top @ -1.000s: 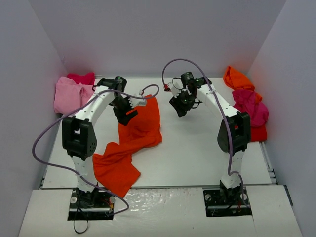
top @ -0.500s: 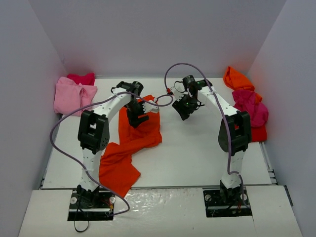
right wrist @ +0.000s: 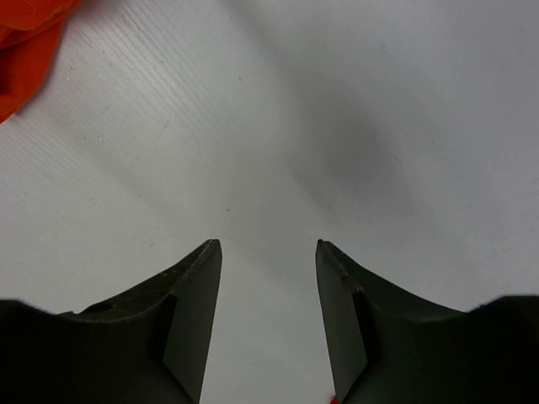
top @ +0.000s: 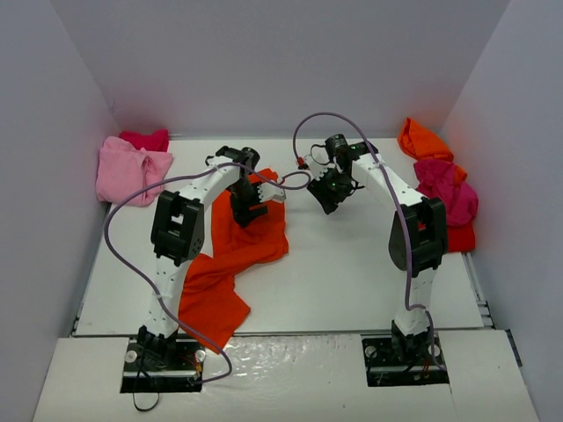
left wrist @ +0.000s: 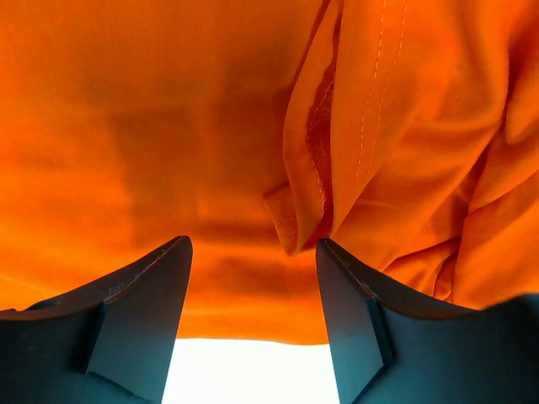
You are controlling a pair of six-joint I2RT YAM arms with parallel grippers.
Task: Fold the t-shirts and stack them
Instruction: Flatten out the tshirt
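Note:
A bright orange-red t-shirt lies crumpled on the white table, running from the middle towards the near left. My left gripper hovers over its upper part. In the left wrist view that gripper stands open, with a folded seam of the t-shirt just beyond the fingertips and nothing between them. My right gripper hangs open over bare table to the right of the shirt. The right wrist view shows this gripper empty, with a corner of the orange-red t-shirt at the top left.
A light pink tee lies on a magenta one at the back left. At the back right an orange tee, a magenta tee and a red tee are heaped against the wall. White walls enclose the table.
My left arm has swung to the right, carrying its gripper further over the shirt's upper part. The right gripper has shifted slightly to the right.

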